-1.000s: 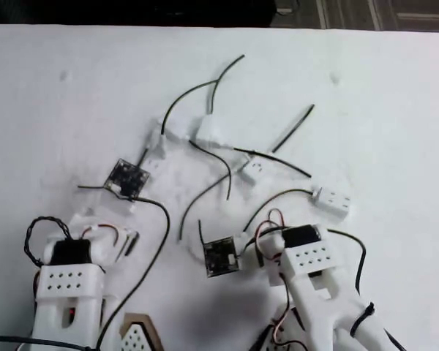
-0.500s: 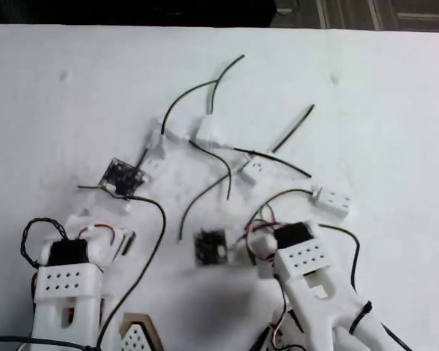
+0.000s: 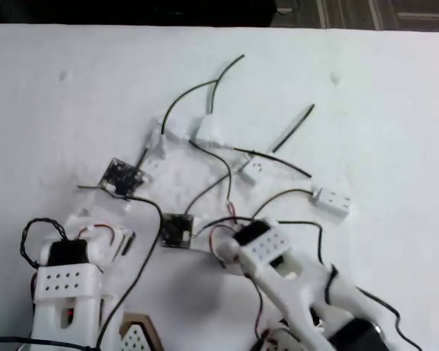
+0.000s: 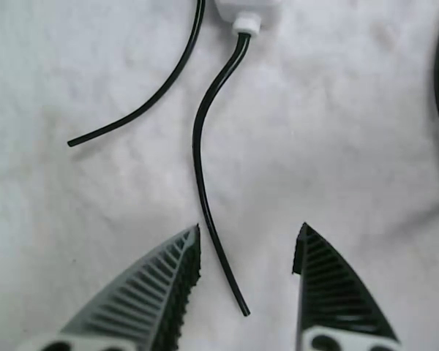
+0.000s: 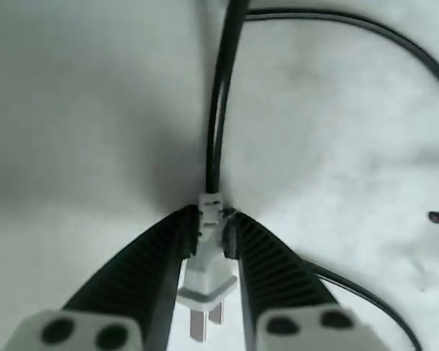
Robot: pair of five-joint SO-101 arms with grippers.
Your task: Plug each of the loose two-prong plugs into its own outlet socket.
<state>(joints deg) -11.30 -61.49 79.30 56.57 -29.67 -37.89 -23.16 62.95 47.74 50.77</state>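
- The right gripper (image 5: pixel 208 219) is closed on a white two-prong plug (image 5: pixel 205 272). Its fingers pinch the plug body at the cord end, and the prongs point back toward the wrist.
- The plug's black cord (image 5: pixel 218 110) runs away from the fingertips over the white table (image 5: pixel 73 88).
- In the high view the right arm (image 3: pixel 267 248) lies near the middle. A white outlet socket (image 3: pixel 333 199) and a smaller socket (image 3: pixel 252 168) lie apart from it, with loose black cords between.
- The left gripper (image 4: pixel 249 241) is wide open. The free end of a thin wire (image 4: pixel 199 161) lies between its fingers and touches neither. The wire leads to a white piece (image 4: pixel 238 11).
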